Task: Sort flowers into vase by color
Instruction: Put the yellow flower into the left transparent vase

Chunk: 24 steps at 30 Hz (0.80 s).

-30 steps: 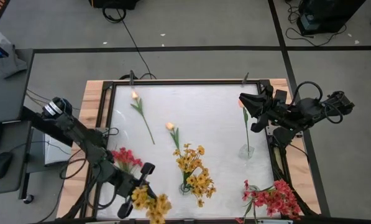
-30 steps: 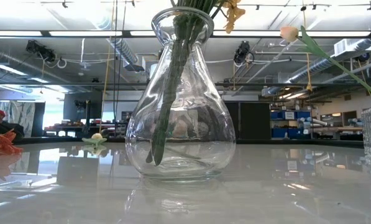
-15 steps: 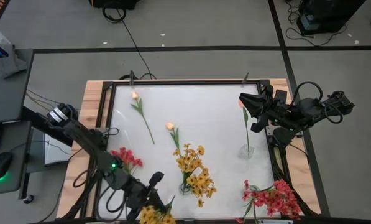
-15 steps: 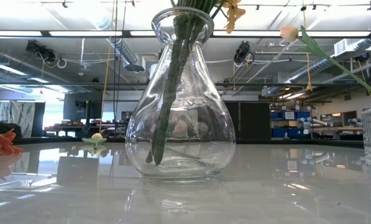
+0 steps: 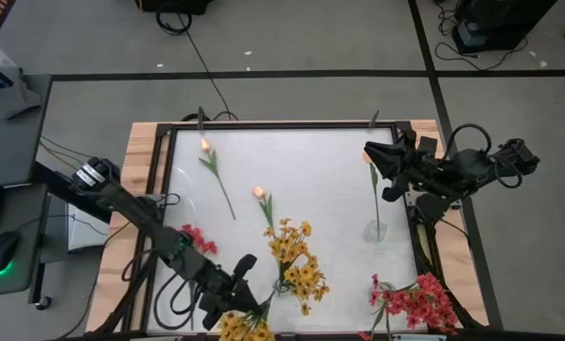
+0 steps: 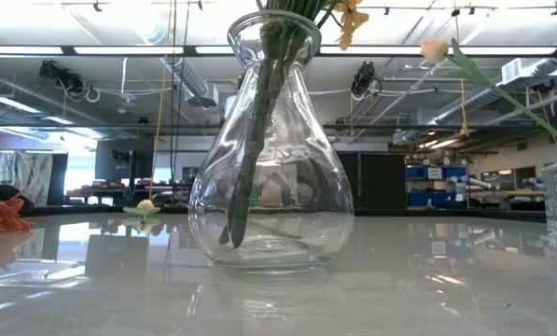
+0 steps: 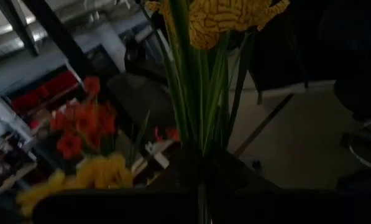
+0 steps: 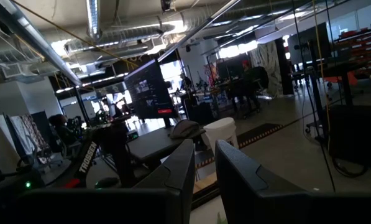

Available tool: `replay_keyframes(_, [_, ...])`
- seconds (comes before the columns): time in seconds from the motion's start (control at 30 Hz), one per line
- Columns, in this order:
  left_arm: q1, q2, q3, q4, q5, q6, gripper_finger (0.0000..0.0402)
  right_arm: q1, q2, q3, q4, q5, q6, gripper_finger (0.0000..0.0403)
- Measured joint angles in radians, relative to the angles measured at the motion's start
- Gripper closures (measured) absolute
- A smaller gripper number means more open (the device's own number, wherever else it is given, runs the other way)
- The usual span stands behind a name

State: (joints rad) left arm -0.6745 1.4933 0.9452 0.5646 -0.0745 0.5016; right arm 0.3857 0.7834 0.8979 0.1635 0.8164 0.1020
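Open far middle, crowded near edge

The table's far middle lies bare — two peach stems (image 5: pixel 216 175) cross the left part; the round vase (image 5: pixel 284 282) of yellow flowers (image 5: pixel 296 260) and red clusters (image 5: pixel 416 301) block the near edge

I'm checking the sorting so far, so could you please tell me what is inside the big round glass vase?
Green stems stand in the vase, with yellow flowers above its mouth. Other stems may be hidden among them.

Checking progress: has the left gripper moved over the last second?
Yes. The left gripper, shut on a yellow bunch, moved rightward toward the vase.
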Motion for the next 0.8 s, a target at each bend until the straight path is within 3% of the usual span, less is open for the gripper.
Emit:
replay_keyframes(0.33, [0.039, 0.03, 0.025, 0.008, 0.067, -0.059, 0.0386, 0.0, 0.0, 0.0, 0.0, 0.0, 0.0, 0.0328])
replay_keyframes(0.8, [0.055, 0.061, 0.025, 0.0, 0.067, -0.13, 0.0386, 0.0, 0.0, 0.0, 0.0, 0.0, 0.0, 0.0328])
